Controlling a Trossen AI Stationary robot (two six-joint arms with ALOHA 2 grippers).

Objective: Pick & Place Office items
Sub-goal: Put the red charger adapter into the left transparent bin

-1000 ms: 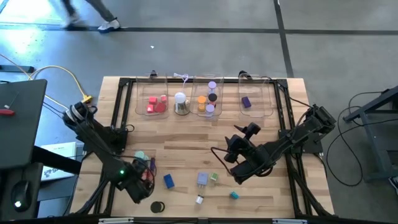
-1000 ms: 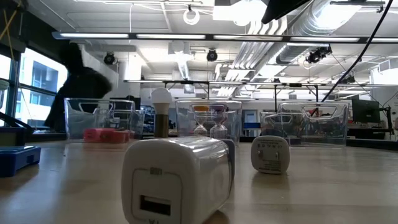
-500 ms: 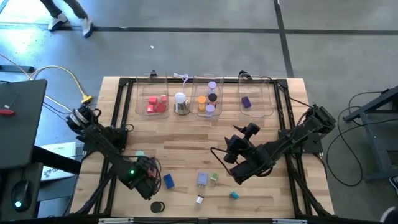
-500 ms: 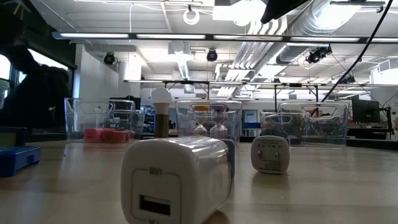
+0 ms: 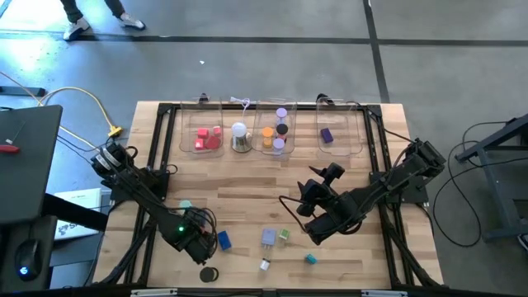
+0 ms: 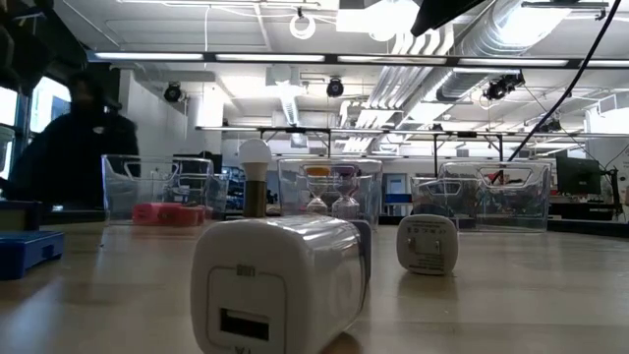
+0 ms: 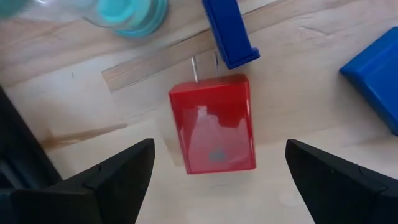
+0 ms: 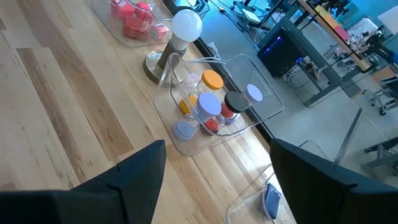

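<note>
the left hand (image 7: 214, 180) stands wide open and empty above a small red block-shaped plug adapter (image 7: 214, 124) lying flat on the wooden bench (image 7: 311, 93), its fingers (image 7: 118, 171) clear on either side and touching nothing; a blue block (image 7: 373, 68) lies just beside the adapter. the right hand (image 8: 214, 180) hangs open over mid-bench, holding nothing. further coloured items sit in clear plastic bins (image 5: 272, 132) at the far edge, and loose pieces lie near the front edge.

Wooden table (image 5: 247, 202) with scattered office items (image 5: 270, 238)
</note>
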